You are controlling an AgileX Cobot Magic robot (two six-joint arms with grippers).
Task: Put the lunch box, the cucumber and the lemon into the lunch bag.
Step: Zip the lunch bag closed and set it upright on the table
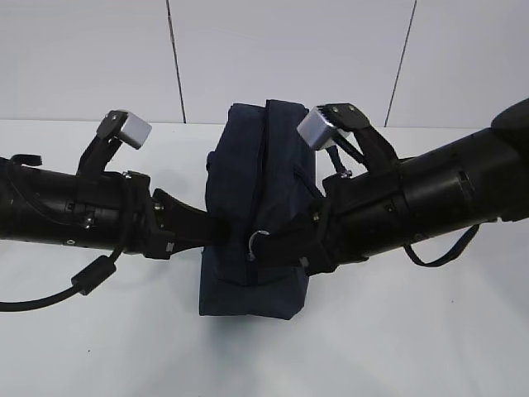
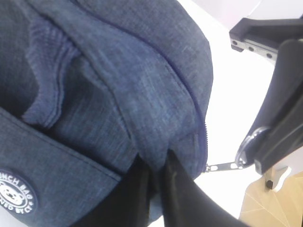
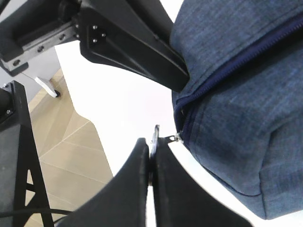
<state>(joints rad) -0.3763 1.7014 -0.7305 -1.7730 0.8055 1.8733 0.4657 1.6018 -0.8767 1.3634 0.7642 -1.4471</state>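
One lunch bag (image 1: 252, 207) stands at the table's centre, with one zipper (image 3: 222, 71) along its top and one metal ring pull (image 3: 155, 137) at the zipper's 6 o'clock end. Two arms: one gripper (image 2: 158, 189) at the bag's 9 o'clock side, one gripper (image 3: 149, 161) at the ring pull. One round logo patch (image 2: 14, 196) shows on the bag

No way into the bag (image 1: 252, 207) right now: zipper (image 3: 227, 71) shut along the top. Both arms crowd its sides, left gripper (image 2: 158, 177) and right gripper (image 3: 150, 163) pinched at the near end. Table (image 1: 430, 331) around is open.
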